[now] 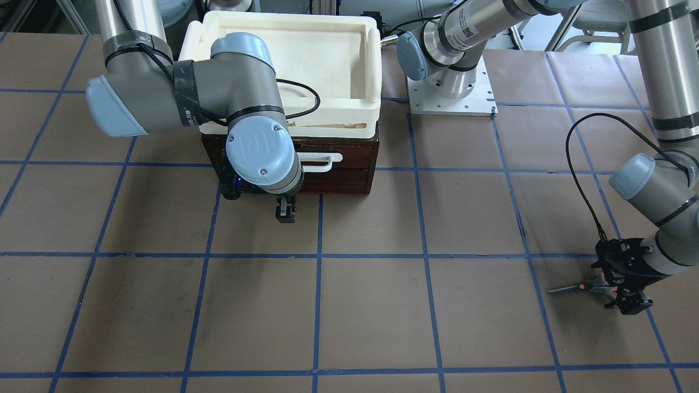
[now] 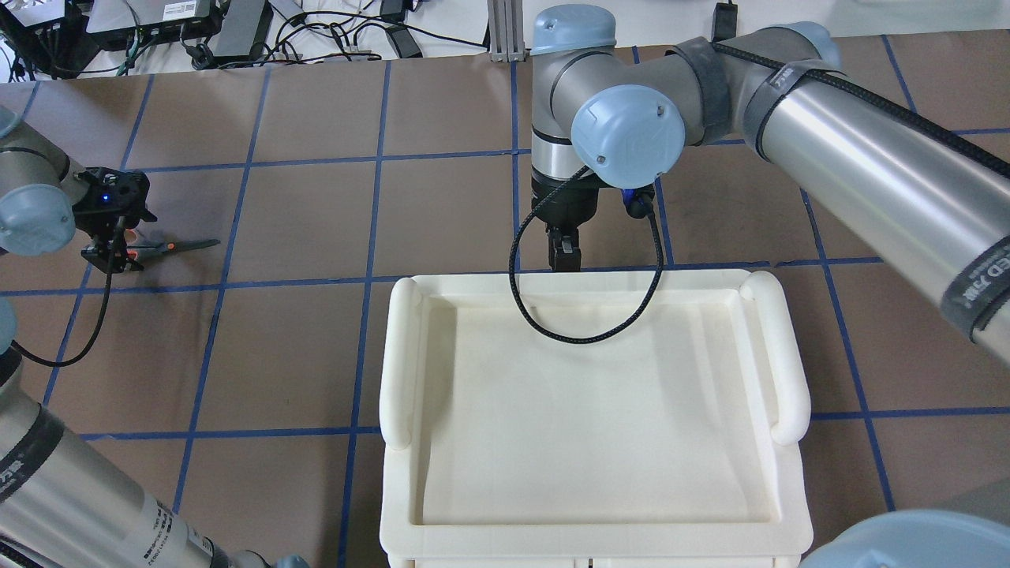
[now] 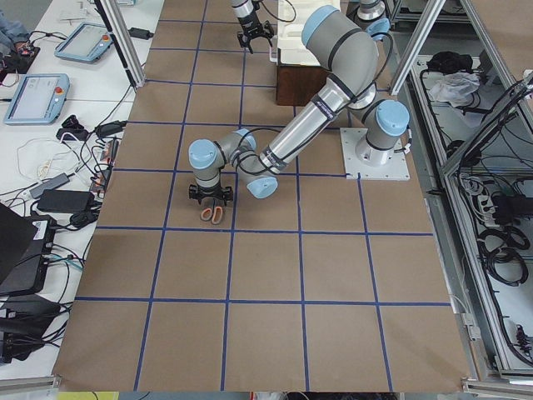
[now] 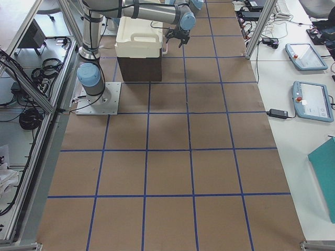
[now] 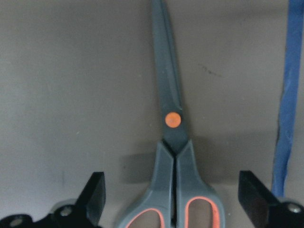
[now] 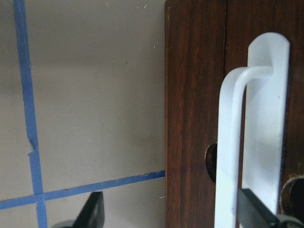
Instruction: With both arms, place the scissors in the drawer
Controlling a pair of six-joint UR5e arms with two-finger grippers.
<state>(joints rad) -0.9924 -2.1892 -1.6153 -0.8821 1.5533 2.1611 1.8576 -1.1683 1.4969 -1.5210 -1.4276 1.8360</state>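
Scissors (image 5: 171, 142): flat on tabletop (image 1: 382, 305), ungrasped. Left gripper (image 5: 172, 187) spread wide, straddling the handles. Drawer (image 6: 194, 95): shut, right gripper (image 6: 172, 209) spread at its white handle (image 6: 228, 142). Seemingly outstanding: grasping, opening, placing.

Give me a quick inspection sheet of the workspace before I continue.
Surface: brown paper table with a blue tape grid.
Job's things: scissors lie flat, blades closed, on the robot's left side; drawer shut, white handle showing.
Clutter: cream-white tray sits on the drawer cabinet.
Grippers: left gripper open, fingers either side of the scissors' handles; right gripper open at the drawer handle.
Cables: black cable from the right wrist loops over the tray; another cable arcs above the table by the left arm.
Surroundings: teach pendants on side benches.
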